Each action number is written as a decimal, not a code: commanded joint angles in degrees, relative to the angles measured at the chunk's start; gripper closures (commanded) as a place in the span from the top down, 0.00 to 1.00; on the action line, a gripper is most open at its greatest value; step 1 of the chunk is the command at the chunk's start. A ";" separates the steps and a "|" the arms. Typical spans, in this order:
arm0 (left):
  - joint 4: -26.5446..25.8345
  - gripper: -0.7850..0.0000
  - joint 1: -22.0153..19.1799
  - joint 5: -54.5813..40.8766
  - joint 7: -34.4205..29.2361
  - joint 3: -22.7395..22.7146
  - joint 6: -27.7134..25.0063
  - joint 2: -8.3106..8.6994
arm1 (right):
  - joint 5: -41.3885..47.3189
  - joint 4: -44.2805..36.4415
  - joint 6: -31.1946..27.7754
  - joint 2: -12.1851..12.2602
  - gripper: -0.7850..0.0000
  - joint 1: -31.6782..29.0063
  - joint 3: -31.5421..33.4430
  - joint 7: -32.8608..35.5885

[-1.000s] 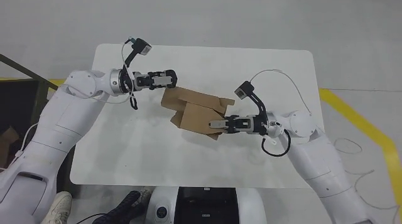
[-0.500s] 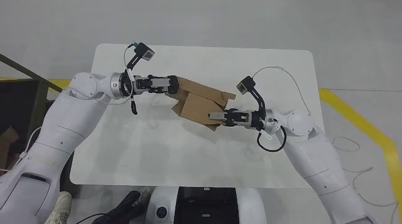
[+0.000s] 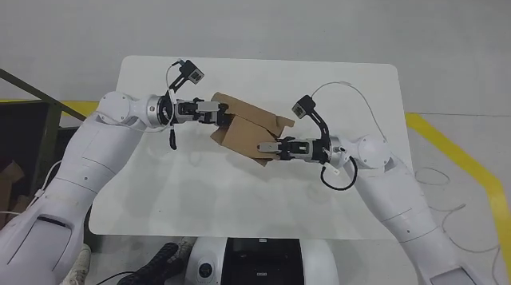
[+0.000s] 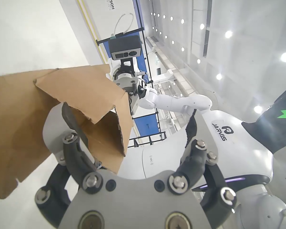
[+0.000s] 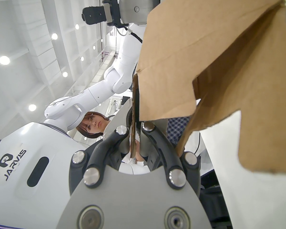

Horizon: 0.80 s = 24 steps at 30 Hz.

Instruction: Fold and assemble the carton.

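The cardboard carton (image 3: 249, 128), over the middle of the white table (image 3: 200, 197), looked only part-opened, its flaps unfolded, with the right gripper (image 3: 265, 148) pinched on one panel edge and the left gripper (image 3: 222, 110) spread wide around another flap.

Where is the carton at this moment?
In the top view the carton is over the middle of the table, between both hands: the right hand is shut on its near edge, and the open left hand is at its left end.
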 commanded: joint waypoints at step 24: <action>-1.02 1.00 2.16 0.05 -3.72 -3.15 3.73 -0.77 | -0.86 0.84 -0.41 -0.01 0.00 0.09 0.53 -2.74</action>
